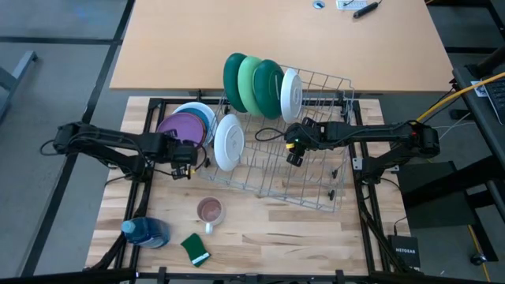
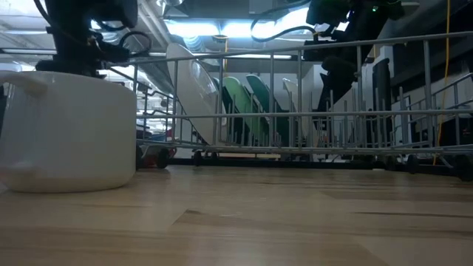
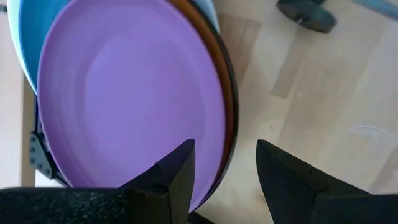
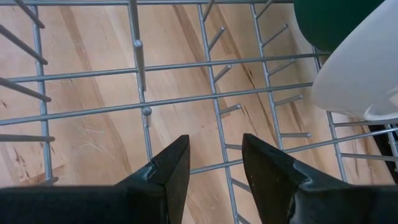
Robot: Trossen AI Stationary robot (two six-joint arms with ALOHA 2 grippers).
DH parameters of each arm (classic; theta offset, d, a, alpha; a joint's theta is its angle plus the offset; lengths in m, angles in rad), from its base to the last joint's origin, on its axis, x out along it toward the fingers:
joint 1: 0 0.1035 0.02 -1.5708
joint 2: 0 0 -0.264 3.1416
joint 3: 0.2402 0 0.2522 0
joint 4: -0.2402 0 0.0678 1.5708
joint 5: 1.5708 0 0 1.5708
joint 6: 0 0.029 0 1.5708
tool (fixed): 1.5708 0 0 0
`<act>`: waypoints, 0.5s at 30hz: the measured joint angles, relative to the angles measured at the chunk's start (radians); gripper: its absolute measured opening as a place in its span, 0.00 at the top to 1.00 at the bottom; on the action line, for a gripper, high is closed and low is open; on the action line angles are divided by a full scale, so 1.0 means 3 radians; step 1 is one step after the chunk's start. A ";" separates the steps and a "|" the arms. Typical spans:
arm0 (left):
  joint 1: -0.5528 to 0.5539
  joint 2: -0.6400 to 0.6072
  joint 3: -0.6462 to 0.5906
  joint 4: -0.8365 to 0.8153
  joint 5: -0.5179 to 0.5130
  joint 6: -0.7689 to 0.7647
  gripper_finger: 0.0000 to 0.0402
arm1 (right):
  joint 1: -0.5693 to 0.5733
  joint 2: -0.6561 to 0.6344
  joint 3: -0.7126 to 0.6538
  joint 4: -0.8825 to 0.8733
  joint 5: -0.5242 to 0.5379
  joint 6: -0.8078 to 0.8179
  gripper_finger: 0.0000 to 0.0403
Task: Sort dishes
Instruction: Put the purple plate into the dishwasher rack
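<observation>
We log the left gripper (image 1: 183, 160) at centre-left of the high view, fingers parted and holding nothing, hanging just beside the lower edge of the flat plate stack (image 1: 189, 125). The purple plate (image 3: 130, 93) tops that stack, with blue and dark rims showing beneath it. In the left wrist view the two fingers (image 3: 168, 180) straddle the purple plate's near rim, so we judge a rim pinch to be the coming move. The stack lies toward the frame's top from this gripper, and the left arm is clearly the nearer one.

The right gripper (image 1: 294, 150) hovers over the middle of the wire rack (image 1: 316, 185), also spread and empty. Racked on edge at upper centre are two dark green plates, one light green, one white (image 1: 290, 93). Another white plate (image 1: 229, 142) stands at the rack's left end.
</observation>
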 joint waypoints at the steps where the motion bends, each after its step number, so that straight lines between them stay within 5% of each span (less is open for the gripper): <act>1: 0.0025 0.0011 0.0000 -0.0001 0.0000 0.0004 0.61 | 0.0000 0.0000 0.0000 0.0000 0.0000 0.0000 0.62; 15: 0.0308 0.0024 -0.0098 0.0122 0.0017 0.0074 0.61 | 0.0000 0.0000 0.0001 -0.0002 -0.0001 0.0000 0.62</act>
